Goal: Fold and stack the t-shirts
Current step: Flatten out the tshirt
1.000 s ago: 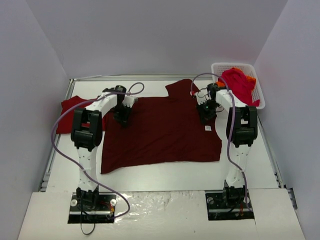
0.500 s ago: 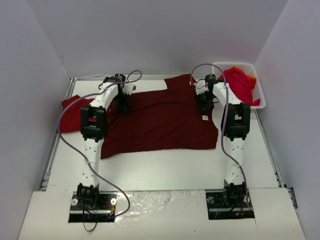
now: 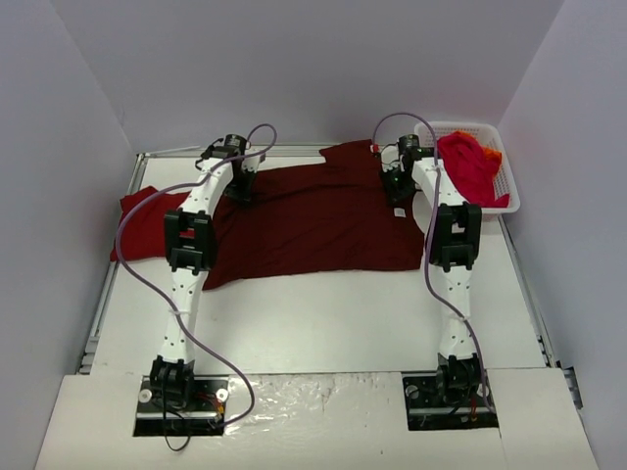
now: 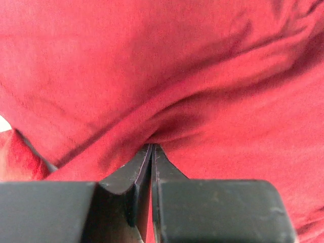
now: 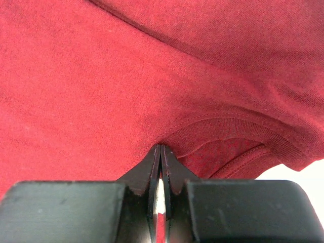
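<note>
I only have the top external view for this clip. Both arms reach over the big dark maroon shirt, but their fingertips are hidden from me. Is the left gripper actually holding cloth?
Observer: Yes. The left wrist view shows the left gripper shut, with a fold of the maroon t-shirt pinched at its tips.
Reviewer: And the right one?
Observer: The right gripper is shut on the same shirt.
Reviewer: Where on the shirt?
Observer: At the neck. The ribbed collar arcs away to the right from the tips. Whether its edge is inside the pinch, I cannot tell.
</note>
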Controlling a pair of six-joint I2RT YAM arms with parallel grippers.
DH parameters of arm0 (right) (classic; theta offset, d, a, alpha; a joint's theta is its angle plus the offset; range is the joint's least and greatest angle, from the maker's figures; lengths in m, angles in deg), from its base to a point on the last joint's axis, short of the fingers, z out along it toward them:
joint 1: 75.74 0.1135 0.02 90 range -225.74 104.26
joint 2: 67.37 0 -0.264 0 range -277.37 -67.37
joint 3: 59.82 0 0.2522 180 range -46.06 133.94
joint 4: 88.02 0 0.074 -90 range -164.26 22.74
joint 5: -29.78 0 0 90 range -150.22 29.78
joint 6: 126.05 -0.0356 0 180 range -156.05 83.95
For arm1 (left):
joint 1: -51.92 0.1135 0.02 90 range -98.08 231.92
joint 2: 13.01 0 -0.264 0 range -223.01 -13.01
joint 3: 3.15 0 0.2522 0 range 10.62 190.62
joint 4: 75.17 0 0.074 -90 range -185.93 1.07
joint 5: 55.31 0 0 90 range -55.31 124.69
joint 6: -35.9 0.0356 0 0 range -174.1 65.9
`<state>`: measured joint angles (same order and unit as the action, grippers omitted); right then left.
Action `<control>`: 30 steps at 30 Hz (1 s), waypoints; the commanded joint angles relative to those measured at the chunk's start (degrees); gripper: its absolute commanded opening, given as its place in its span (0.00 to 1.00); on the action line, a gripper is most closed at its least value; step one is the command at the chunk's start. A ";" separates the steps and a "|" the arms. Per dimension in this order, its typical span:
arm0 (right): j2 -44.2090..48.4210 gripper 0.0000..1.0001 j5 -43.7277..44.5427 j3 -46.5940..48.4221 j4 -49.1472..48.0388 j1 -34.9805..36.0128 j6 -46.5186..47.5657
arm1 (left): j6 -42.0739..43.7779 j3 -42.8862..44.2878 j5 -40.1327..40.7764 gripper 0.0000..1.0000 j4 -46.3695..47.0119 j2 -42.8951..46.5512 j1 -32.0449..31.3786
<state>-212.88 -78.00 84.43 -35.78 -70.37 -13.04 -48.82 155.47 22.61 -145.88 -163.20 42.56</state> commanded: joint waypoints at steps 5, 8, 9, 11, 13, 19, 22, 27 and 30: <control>10.33 0.19 1.43 -4.37 0.90 1.57 1.08 | -0.27 -9.41 2.67 0.02 3.69 17.20 -0.13; 14.63 0.36 1.43 -4.11 1.16 2.45 0.64 | 0.61 -9.42 3.37 0.06 1.32 21.68 -1.00; 17.08 0.37 1.52 -4.81 1.16 2.72 0.55 | 0.96 -9.85 3.98 0.09 0.88 23.96 -1.44; 19.73 0.41 1.43 -6.21 1.07 3.07 0.20 | 1.14 -11.34 4.86 0.16 0.61 26.60 -1.71; 23.94 0.41 1.17 -10.06 0.98 3.69 0.29 | 0.87 -15.28 5.48 0.24 1.66 30.91 -1.97; 34.49 0.14 0.03 -24.83 0.98 4.21 2.30 | 0.87 -28.47 5.05 0.24 4.12 41.28 -2.76; 38.28 0.00 -0.94 -35.11 0.11 3.95 3.36 | 1.05 -39.71 4.78 0.24 8.06 46.12 -2.76; 40.75 0.00 -1.64 -48.13 -4.20 3.69 3.28 | 2.45 -52.73 5.22 0.24 11.33 50.87 -2.59; 39.87 0.00 -2.17 -50.86 -5.69 3.69 3.01 | 3.16 -56.51 6.27 0.27 12.03 52.45 -2.50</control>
<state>-174.06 -78.79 34.32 -39.48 -66.35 -10.44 -46.96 99.67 27.44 -136.50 -115.48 39.67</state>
